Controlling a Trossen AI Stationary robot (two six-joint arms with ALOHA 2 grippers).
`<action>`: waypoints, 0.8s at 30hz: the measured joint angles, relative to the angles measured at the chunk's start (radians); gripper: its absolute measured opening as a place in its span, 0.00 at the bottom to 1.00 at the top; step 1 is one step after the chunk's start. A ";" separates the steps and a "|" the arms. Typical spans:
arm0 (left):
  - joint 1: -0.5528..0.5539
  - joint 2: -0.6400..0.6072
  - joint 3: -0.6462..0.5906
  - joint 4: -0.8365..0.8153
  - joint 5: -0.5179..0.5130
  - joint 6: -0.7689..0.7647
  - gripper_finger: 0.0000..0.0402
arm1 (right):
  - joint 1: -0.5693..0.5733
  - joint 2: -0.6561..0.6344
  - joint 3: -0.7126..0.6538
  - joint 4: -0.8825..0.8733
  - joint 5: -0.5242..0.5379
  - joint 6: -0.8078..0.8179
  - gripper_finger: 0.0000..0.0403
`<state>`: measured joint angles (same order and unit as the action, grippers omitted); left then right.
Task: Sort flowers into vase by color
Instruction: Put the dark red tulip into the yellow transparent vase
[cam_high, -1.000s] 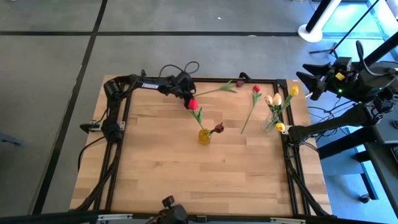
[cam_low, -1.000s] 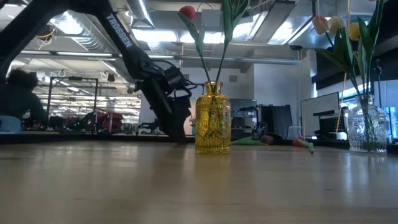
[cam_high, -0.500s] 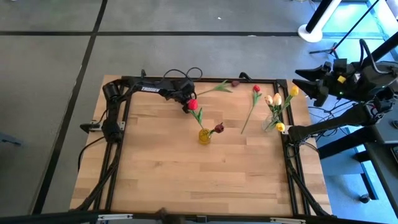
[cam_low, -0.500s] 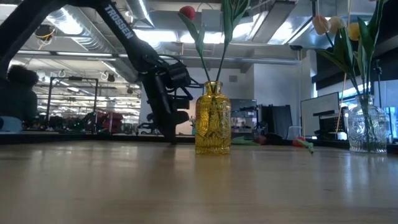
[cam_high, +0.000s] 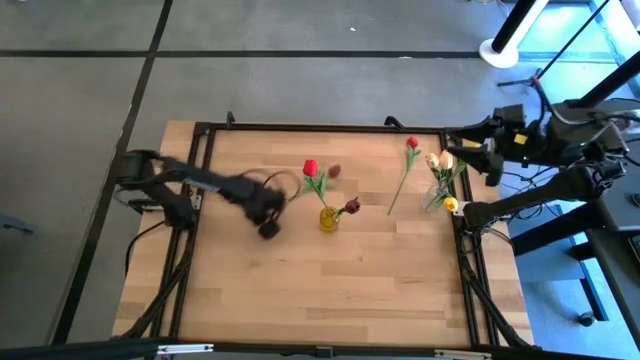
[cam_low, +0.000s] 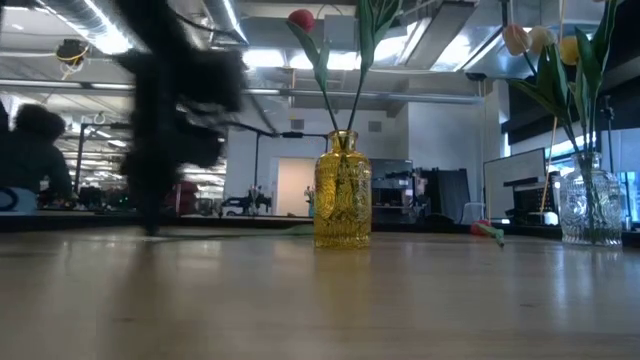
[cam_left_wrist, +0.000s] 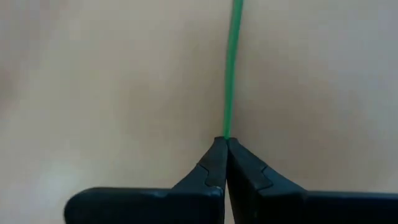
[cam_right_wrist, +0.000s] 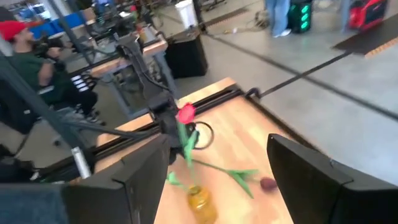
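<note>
- Two vases stand on the wooden table (cam_high: 300, 290) in the high view: a yellow vase (cam_high: 328, 218) near the middle holding a red flower (cam_high: 310, 167) and a dark maroon flower (cam_high: 352, 206), and a clear vase (cam_high: 437, 196) near the right edge holding cream and yellow flowers (cam_high: 446, 160). A loose red tulip (cam_high: 411, 145) lies flat between the two vases. Another maroon-headed flower (cam_high: 334, 171) lies near the yellow vase, its stem running toward the left gripper (cam_high: 268, 228), which is blurred, just left of that vase. The right gripper (cam_high: 462, 150) hangs over the table's right edge, beside the clear vase's blooms.
- In the low view, the yellow vase (cam_low: 342, 190) stands upright at centre with green stems rising from its neck and the red flower (cam_low: 300, 19) at the top. The clear vase (cam_low: 591, 207) stands at the right with its cream and yellow heads (cam_low: 540, 40). The left arm (cam_low: 165, 120) is a dark blur to the left of the yellow vase. A person (cam_low: 35, 150) sits in the room behind.
- In the left wrist view, the left gripper (cam_left_wrist: 225, 144) is pinched tight on a thin green stem (cam_left_wrist: 232, 68), which runs straight away from its tips over the wood.
- In the right wrist view, the right gripper (cam_right_wrist: 217, 168) stands wide apart, with nothing between its fingers (cam_right_wrist: 311, 174). Beyond it are the yellow vase (cam_right_wrist: 200, 204), the red flower (cam_right_wrist: 185, 113) and the maroon head (cam_right_wrist: 268, 184) lying on the table. A person in a red cap (cam_right_wrist: 25, 62) sits beyond the table.
</note>
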<state>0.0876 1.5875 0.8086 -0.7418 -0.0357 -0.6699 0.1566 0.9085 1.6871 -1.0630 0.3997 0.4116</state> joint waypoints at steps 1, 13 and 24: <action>-0.055 -0.045 -0.040 -0.001 0.000 -0.058 0.00 | 0.000 0.006 0.000 -0.001 -0.015 0.013 0.67; -0.638 -0.332 -0.215 0.032 -0.007 -0.628 0.10 | 0.000 0.106 0.000 0.030 0.011 0.164 0.67; -0.517 -0.367 -0.214 0.128 -0.239 -0.505 0.35 | 0.000 0.146 0.000 -0.225 -0.043 0.401 0.67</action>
<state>-0.4298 1.2209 0.5945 -0.6143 -0.2749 -1.1748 0.1566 1.0546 1.6875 -1.2879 0.3565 0.8123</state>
